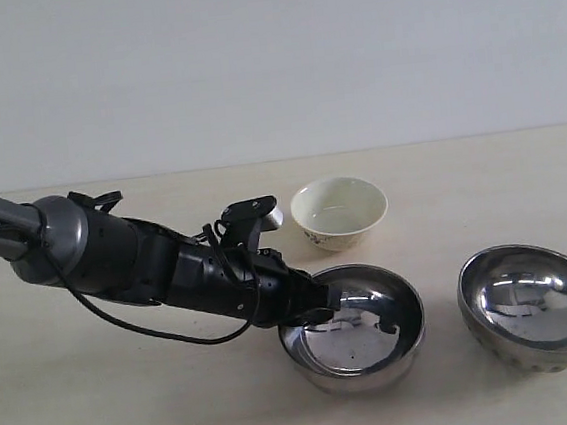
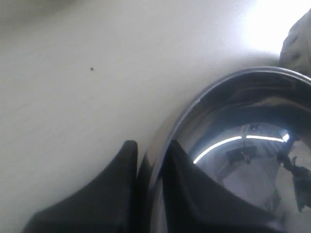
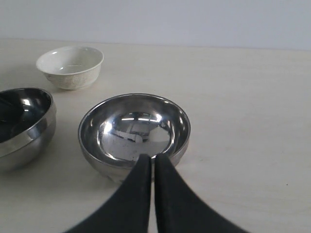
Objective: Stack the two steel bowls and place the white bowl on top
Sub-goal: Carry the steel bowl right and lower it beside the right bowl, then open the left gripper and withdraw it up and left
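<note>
Two steel bowls stand on the table. My left gripper (image 1: 325, 304) is shut on the far-left rim of the middle steel bowl (image 1: 370, 330). In the left wrist view one finger (image 2: 116, 184) is outside that bowl (image 2: 243, 126) and the other is inside, with the left gripper (image 2: 151, 144) clamping the rim. The second steel bowl (image 1: 536, 306), dimpled low on its outside, sits alone to the right. The white bowl (image 1: 339, 212) rests upright behind the middle bowl. In the right wrist view my right gripper (image 3: 153, 156) is shut and empty, just short of the second steel bowl (image 3: 133, 128); the held steel bowl (image 3: 22, 121) and white bowl (image 3: 70, 65) lie beyond.
The pale wooden table (image 1: 132, 408) runs back to a plain white wall. My left arm (image 1: 117, 254) stretches in from the left, low over the table. The right arm does not show in the exterior view.
</note>
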Robot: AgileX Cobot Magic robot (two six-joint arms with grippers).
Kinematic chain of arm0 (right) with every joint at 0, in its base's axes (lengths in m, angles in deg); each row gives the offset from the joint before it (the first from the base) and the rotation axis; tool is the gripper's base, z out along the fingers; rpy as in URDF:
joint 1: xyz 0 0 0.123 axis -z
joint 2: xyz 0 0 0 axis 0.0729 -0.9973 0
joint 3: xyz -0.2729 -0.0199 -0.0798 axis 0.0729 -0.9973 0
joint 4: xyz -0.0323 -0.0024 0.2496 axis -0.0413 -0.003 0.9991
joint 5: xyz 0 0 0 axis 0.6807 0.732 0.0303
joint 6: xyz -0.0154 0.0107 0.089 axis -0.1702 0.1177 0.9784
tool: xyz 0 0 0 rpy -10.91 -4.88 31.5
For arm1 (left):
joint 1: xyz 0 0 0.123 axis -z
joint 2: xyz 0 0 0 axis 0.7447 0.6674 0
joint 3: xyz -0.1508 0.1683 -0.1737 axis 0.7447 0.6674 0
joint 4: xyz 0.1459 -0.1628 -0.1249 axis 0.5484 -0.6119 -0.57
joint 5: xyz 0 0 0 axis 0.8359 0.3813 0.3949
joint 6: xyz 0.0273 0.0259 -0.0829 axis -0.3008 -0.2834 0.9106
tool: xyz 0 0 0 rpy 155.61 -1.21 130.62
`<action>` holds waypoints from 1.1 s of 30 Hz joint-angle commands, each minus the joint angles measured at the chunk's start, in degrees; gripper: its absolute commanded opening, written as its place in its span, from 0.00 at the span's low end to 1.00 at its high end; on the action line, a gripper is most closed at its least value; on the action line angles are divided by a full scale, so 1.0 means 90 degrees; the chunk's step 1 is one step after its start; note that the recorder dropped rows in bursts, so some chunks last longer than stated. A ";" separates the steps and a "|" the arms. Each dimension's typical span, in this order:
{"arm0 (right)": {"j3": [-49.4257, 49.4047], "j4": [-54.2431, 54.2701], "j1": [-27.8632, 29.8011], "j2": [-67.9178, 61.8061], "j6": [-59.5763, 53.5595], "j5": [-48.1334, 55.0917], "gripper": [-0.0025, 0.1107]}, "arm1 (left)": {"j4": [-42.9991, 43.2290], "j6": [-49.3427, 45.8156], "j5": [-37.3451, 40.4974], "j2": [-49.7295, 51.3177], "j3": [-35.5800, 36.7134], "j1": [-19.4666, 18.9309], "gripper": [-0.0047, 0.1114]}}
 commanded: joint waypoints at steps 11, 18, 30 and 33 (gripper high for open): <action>0.0001 -0.0017 -0.0013 0.0027 0.0000 -0.0071 0.02 | 0.0045 -0.0691 -0.0187 -0.0028 -0.0015 0.0027 0.19; 0.0001 -0.0017 -0.0013 0.0027 0.0000 -0.0071 0.02 | 0.0093 -0.0691 -0.0187 -0.0160 -0.0166 0.0027 0.53; 0.0001 -0.0017 -0.0013 0.0027 0.0000 -0.0071 0.02 | 0.0141 -0.0566 -0.0481 -0.1195 -0.0108 0.0027 0.37; 0.0001 -0.0017 -0.0013 0.0027 0.0000 -0.0071 0.02 | 0.0417 -0.0547 -0.0390 -0.1405 -0.0095 0.0027 0.13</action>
